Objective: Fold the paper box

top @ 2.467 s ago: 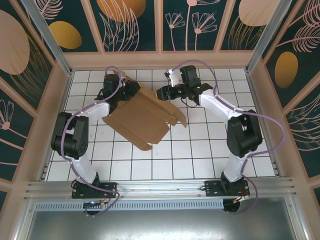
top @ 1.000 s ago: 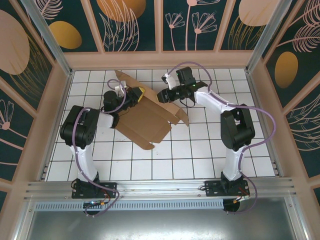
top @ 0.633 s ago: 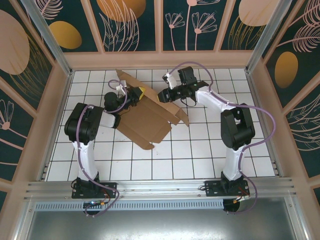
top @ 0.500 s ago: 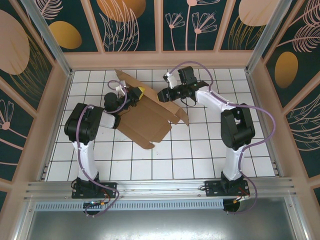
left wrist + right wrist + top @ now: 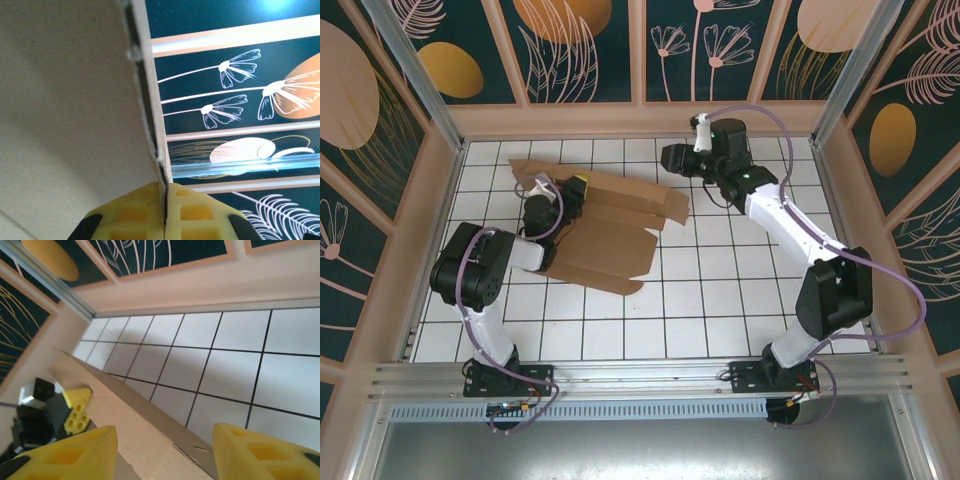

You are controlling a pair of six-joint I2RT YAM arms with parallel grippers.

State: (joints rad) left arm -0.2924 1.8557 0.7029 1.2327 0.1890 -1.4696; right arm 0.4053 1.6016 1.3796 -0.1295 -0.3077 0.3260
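Note:
The paper box (image 5: 605, 245) is a wide brown cardboard sheet with flaps, lying mostly flat on the white tiled table, its far flaps slightly raised. My left gripper (image 5: 576, 187) is at the sheet's far left part, shut on a cardboard edge. In the left wrist view the yellow fingers (image 5: 190, 215) pinch that thin edge, and the sheet (image 5: 65, 100) fills the left side. My right gripper (image 5: 673, 158) hovers beyond the sheet's far right corner, open and holding nothing. The right wrist view shows its gripper (image 5: 165, 452) partly open above the cardboard (image 5: 135, 427).
The tiled table (image 5: 750, 290) is enclosed by patterned walls (image 5: 640, 50) on three sides, with a beige ledge along the back. A metal rail (image 5: 640, 375) runs along the near edge by the arm bases. Bare tiles lie right of and in front of the sheet.
My right gripper rose and drew back toward the rear wall. My left gripper closed on the edge, and the sheet swung left and settled flatter.

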